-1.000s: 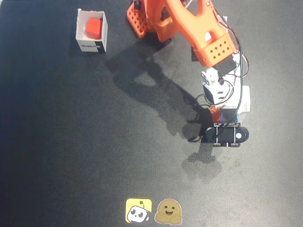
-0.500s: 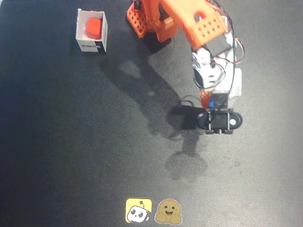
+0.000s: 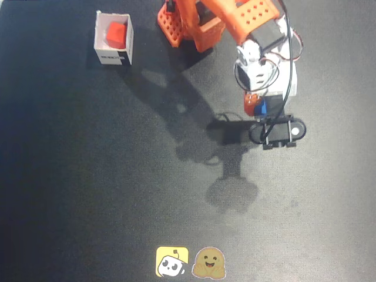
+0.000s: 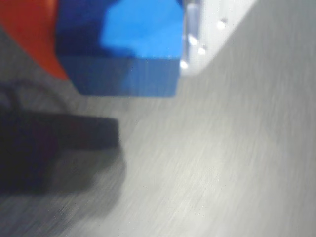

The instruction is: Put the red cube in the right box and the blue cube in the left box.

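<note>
now the blue cube (image 4: 133, 47) is clamped in the gripper (image 3: 262, 107), right of centre in the upper frame; it should be centred over the white box (image 3: 292, 88) partly hidden behind the arm before release. the red cube (image 3: 115, 34) already sits in the upper-left box (image 3: 113, 56). compared with earlier, the arm is drawn upward in the frame.

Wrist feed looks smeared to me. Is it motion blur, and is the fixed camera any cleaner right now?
Wrist view: streaked and soft throughout; the blue cube fills the top, edges fuzzy, with a dark shadow at lower left. Fixed view: sharp, with soft arm shadows across the black mat; the red cube in its white box reads clearly, while the gripper is partly hidden.
</note>
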Controlling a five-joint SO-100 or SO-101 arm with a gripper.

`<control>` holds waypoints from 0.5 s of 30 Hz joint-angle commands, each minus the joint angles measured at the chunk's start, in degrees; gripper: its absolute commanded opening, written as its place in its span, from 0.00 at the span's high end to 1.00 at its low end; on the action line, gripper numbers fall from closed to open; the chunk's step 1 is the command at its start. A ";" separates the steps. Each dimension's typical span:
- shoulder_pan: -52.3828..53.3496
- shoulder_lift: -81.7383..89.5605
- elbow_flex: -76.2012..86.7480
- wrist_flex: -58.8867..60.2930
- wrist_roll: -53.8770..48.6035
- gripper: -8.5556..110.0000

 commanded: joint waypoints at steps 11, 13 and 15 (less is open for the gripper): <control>-8.61 9.93 -0.18 7.29 -0.62 0.84; -10.81 12.22 1.76 7.12 0.70 0.84; -12.57 13.89 3.34 7.03 1.41 0.84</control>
